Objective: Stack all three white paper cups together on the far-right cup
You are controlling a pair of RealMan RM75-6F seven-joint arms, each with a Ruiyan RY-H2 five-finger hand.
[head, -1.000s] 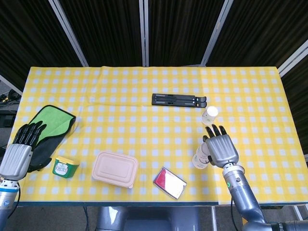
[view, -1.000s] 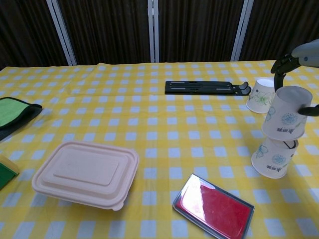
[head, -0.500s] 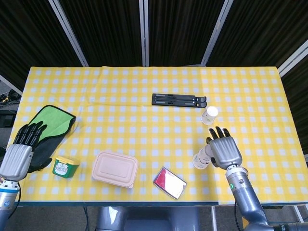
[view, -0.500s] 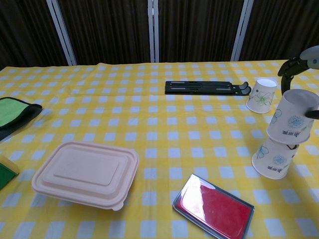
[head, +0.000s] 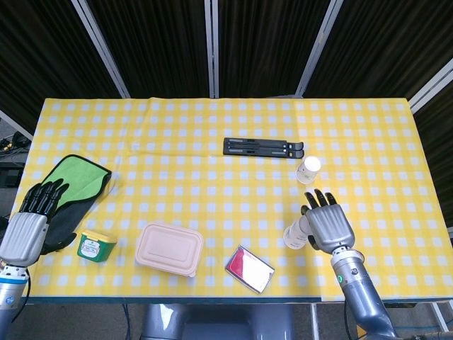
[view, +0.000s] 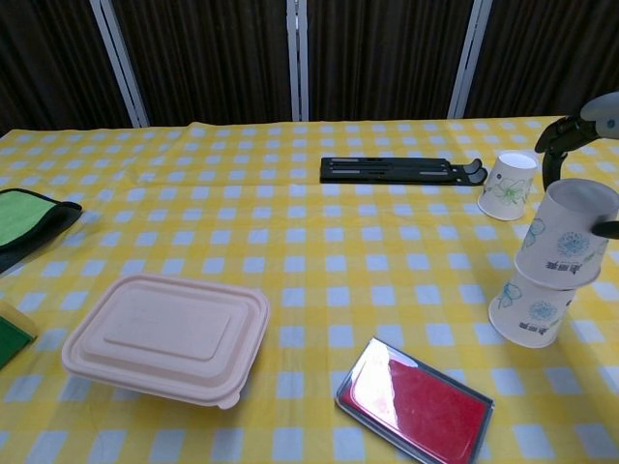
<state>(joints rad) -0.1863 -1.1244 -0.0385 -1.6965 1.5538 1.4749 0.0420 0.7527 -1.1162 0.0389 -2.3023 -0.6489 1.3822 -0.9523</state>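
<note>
Two upside-down white paper cups with blue flower prints sit one on the other at the near right. The lower cup stands on the table, and the upper cup leans tilted over its base. My right hand holds the upper cup, with a dark finger at its top and another at its right side. From the head view the pair of cups shows just left of that hand. A third cup stands apart, farther back. My left hand hangs at the table's left edge, fingers straight, holding nothing.
A black folding stand lies at the back centre. A beige lidded box and a red-faced flat case sit near the front edge. A green cloth and a small green tub are at the left.
My right hand has moved slightly, holding the upper cup over the lower cup. The left hand has not moved.
</note>
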